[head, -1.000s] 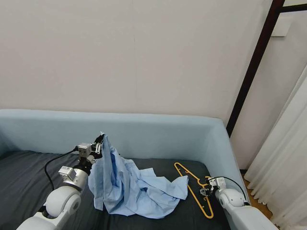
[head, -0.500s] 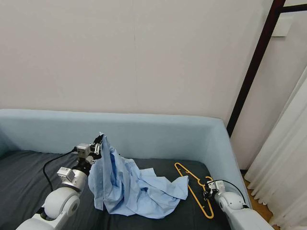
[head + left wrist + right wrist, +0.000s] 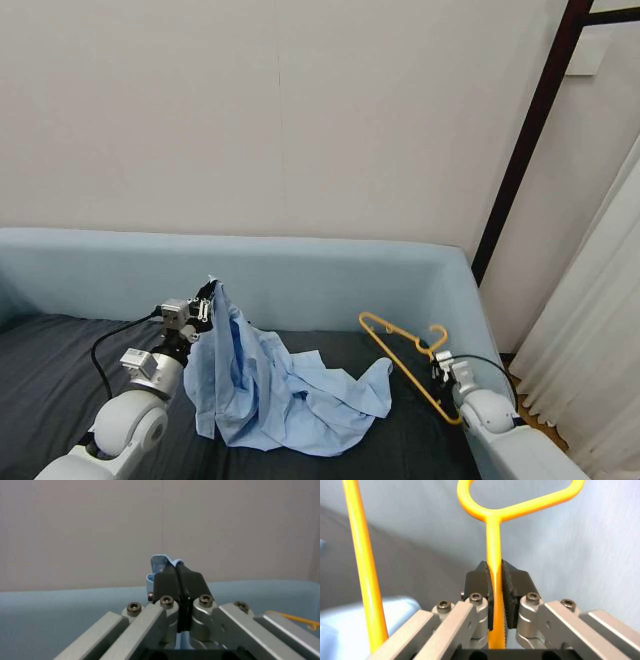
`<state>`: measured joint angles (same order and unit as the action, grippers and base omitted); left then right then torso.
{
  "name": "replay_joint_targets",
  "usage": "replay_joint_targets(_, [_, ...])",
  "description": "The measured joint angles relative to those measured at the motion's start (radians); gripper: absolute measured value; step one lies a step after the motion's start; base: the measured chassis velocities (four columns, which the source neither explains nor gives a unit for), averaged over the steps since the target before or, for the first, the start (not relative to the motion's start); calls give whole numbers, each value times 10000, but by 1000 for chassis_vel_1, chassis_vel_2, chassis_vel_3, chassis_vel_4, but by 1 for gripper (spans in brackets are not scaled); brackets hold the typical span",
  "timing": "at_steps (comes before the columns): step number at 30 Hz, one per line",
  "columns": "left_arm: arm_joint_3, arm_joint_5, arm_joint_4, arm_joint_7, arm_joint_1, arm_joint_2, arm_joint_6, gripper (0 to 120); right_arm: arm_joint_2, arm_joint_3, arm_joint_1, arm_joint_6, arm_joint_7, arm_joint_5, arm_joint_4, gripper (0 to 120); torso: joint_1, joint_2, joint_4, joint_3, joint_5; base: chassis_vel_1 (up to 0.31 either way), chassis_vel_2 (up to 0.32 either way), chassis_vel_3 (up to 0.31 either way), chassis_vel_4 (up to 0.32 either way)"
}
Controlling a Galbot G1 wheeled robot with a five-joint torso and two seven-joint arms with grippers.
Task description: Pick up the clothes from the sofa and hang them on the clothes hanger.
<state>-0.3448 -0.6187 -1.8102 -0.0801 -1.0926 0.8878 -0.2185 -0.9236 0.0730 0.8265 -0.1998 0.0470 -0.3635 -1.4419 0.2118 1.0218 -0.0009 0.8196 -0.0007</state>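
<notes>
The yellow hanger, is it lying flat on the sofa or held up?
Held up. The right hand is clamped on the hanger at its neck, and the frame tilts above the dark seat.

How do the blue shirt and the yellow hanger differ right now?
The blue shirt is soft and crumpled, its bulk lying on the sofa seat; the yellow hanger is a thin rigid frame, apparently raised off it. The left tool pinches the shirt by one lifted edge; the right tool clamps the hanger's neck below the hook. Both are held in shut tools.
</notes>
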Motion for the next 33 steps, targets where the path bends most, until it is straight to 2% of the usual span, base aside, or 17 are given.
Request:
replay_joint_targets(2, [-39, -20, -52, 0, -7, 2, -12, 0, 612, 52, 579, 505, -254, 142, -1163, 5, 0, 1, -7, -1, -2, 0, 0, 0, 0])
replay_joint_targets(3, [-97, -90, -124, -7, -11, 17, -25, 0, 1206, 64, 1257, 1185, -711, 284, -2196, 5, 0, 2, -11, -1, -5, 0, 0, 0, 0])
replay_joint_targets(4, [-109, -127, -155, -1, -11, 21, -26, 0, 1385, 47, 1495, 1514, -908, 394, -2531, 5, -1, 1, -12, -1, 1, 0, 0, 0, 0])
replay_joint_targets(5, [-127, -178, -197, -4, -6, 23, -26, 0, 1537, 4, 1727, 1930, -1124, 536, -2823, 5, -1, 1, -12, -1, 0, 0, 0, 0, 0])
replay_joint_targets(6, [-127, -178, -197, -4, -6, 23, -26, 0, 1537, 4, 1727, 1930, -1124, 536, -2823, 5, -1, 1, -12, -1, 0, 0, 0, 0, 0])
replay_joint_targets(7, [-148, -238, -255, -11, 21, 23, -26, 0, 1671, -108, 2000, 2596, -1367, 849, -3103, 5, -1, 2, -7, -2, 1, 0, 0, 0, 0])
replay_joint_targets(9, [-161, -288, -347, -29, 57, 7, -26, 0, 1677, -354, 2269, 3232, -1541, 1620, -3259, 5, -1, 1, -1, -1, 3, 0, 0, 0, 0])
replay_joint_targets(10, [-179, -325, -453, -40, 59, -12, -20, 0, 1571, -608, 2364, 3526, -1460, 2607, -3222, 5, -1, 2, -1, -1, 2, 0, 0, 0, 0])
replay_joint_targets(11, [-179, -325, -453, -40, 59, -12, -20, 0, 1571, -608, 2364, 3526, -1460, 2607, -3222, 5, -1, 2, -1, -1, 2, 0, 0, 0, 0])
replay_joint_targets(15, [-222, -383, -786, -66, -84, -12, 22, 0, 895, -1030, 2451, 3522, -612, 5174, -2840, 5, -1, 1, -3, 0, 5, 0, 0, 0, 0])
replay_joint_targets(19, [-217, -365, -941, -70, -299, 70, 39, 0, 405, -1556, 2323, 3027, 154, 6006, -2828, 5, 0, 1, -3, 0, 1, 0, 0, 0, 0])
replay_joint_targets(27, [-143, -253, -1005, -67, -432, 313, 44, 0, -234, -2829, 1361, 1751, 1094, 6427, -2559, 5, -1, 1, -4, 0, -1, 0, 0, 0, 0])
replay_joint_targets(33, [-45, -245, -1353, -61, -606, 330, 103, 0, -547, -3513, 614, 1424, 1389, 6189, -2275, 5, 0, 1, -3, 0, 1, 0, 0, 0, 0])
